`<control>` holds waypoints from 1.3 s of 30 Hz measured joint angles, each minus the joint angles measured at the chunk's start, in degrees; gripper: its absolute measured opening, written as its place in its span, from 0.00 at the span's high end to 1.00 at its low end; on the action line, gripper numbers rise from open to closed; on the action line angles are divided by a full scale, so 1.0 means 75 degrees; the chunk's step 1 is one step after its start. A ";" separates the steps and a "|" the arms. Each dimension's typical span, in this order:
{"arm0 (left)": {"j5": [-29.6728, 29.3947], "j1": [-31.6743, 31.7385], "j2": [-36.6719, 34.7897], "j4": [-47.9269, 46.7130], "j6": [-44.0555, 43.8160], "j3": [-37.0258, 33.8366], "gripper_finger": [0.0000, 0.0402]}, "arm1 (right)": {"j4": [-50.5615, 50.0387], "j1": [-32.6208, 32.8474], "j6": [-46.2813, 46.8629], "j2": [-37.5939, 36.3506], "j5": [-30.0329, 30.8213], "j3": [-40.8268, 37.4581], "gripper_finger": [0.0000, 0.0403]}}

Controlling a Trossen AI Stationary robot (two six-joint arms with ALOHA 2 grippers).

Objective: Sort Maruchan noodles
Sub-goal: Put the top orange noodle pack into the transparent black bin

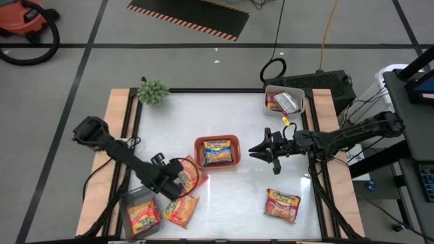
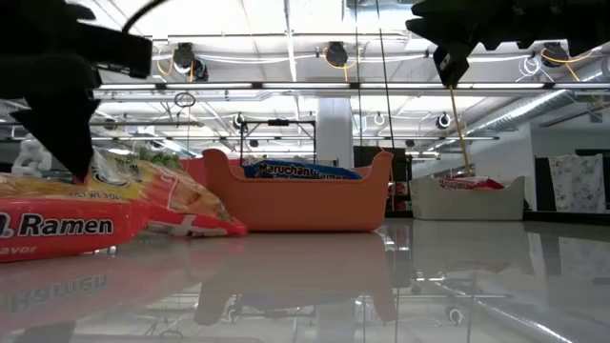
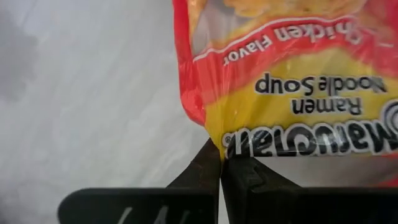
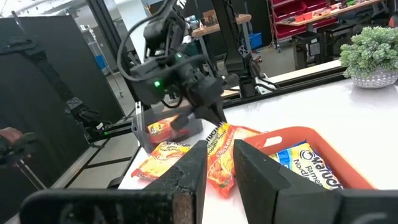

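The left gripper (image 1: 178, 181) pinches an orange packet (image 1: 191, 175) on the shiny white table (image 1: 237, 190). The right gripper (image 1: 260, 150) hangs slightly spread. Bright ceiling lights (image 2: 334, 52) shine behind.

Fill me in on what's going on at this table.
Two robot arms are sorting ramen packets. The left gripper has its fingers shut on the edge of a chicken-flavor packet near the table's front left, beside the red tray, which already holds one packet. The right gripper hangs over the table just right of that tray, holding nothing. The grey tray at the front left and the clear tray at the back right hold packets too; two more lie loose on the table.
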 joint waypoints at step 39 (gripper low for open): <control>0.1075 -0.5024 -0.3586 0.1391 -0.0226 0.0026 0.99 | -0.0345 -0.0003 0.0146 0.0000 -0.0017 0.0000 0.81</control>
